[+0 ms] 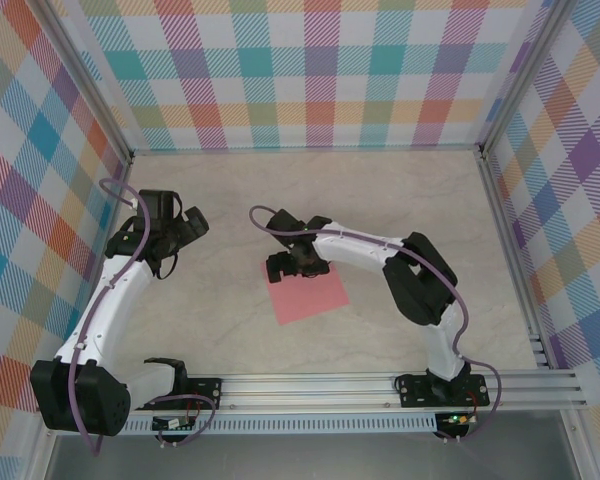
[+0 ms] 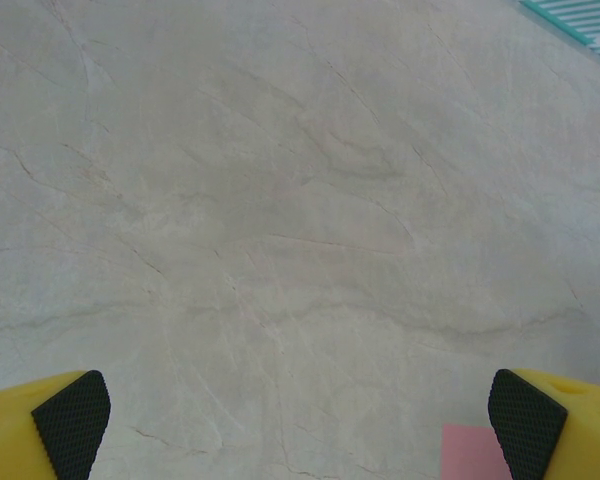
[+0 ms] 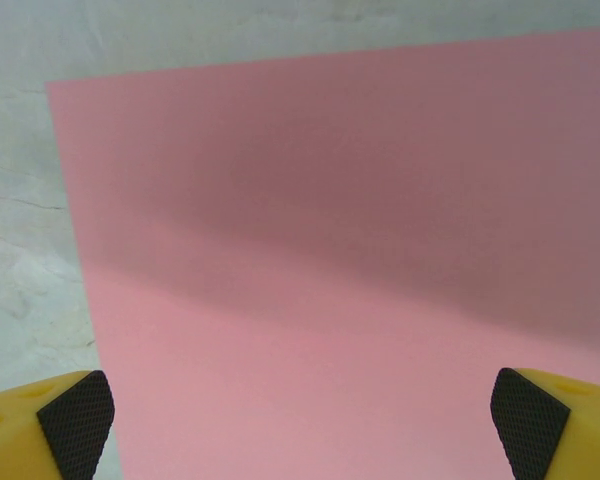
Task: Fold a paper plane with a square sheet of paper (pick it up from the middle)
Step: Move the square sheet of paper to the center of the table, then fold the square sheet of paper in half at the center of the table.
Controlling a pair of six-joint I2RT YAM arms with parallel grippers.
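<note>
1. Locate the square sheet of paper [image 1: 308,292]. It lies flat and uncreased on the surface [image 1: 400,200], directly ahead of the gap between the two arm bases. No fold has been made; judge the task to be at its first step, the pick-up.

2. Check the right pincer [image 1: 292,263]. It hangs over the far edge of the sheet with its jaws spread wide and nothing between them. In the right wrist view the sheet [image 3: 360,260] spans the whole gap of the pincer [image 3: 300,425], and the sheet's left edge runs just inside the left fingertip [image 3: 75,420]. This wide stance probably prepares a descent onto the paper. Whether the fingertips touch the sheet cannot be told.

3. Check the left pincer [image 1: 180,230]. It is parked well to the left of the sheet, jaws fully apart and empty, likely to keep the sheet clear. In the left wrist view one corner of the sheet [image 2: 470,455] shows just beside the right fingertip [image 2: 525,420].

4. Note that the task calls for a grasp at the sheet's middle, so the right pincer appears to need travel toward the sheet's centre.
</note>
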